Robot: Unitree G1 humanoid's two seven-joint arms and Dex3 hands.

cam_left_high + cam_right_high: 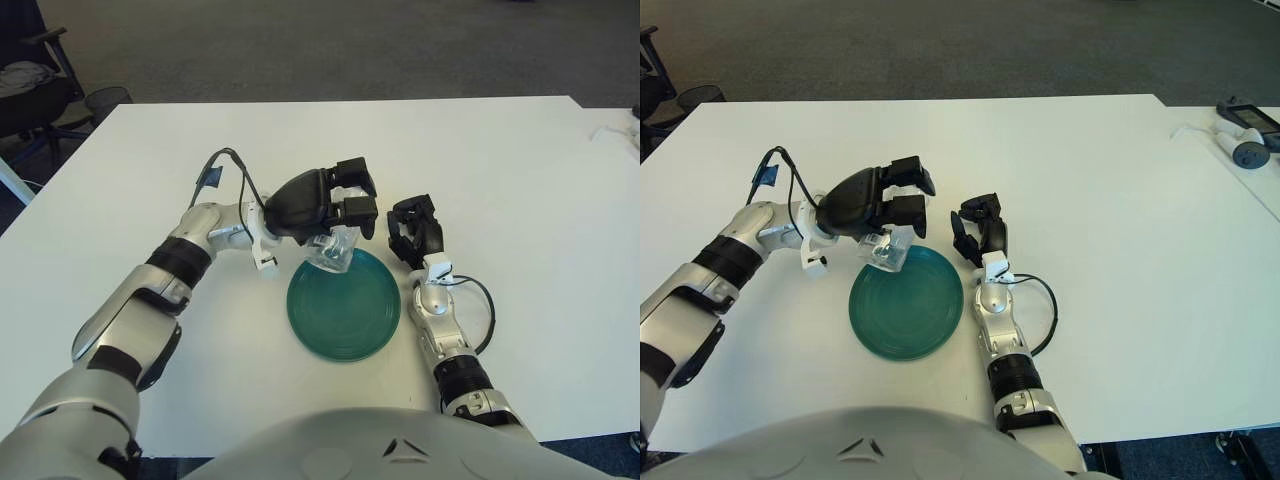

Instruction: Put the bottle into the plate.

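A clear plastic bottle [333, 250] is held in my left hand [335, 210], whose black fingers are curled over it. The bottle's lower end reaches the far left rim of the green plate [345, 312], which lies on the white table near its front middle. I cannot tell whether the bottle touches the plate. My right hand [413, 232] shows just to the right of the plate's far edge, its fingers curled and holding nothing. In the right eye view the bottle [885, 250] hangs over the plate's [908, 308] far left edge.
The white table [500, 170] spreads wide on all sides. A black cable [225, 170] loops from my left forearm. A small white and grey device [1245, 150] lies at the far right edge. A chair [30, 80] stands off the table's left corner.
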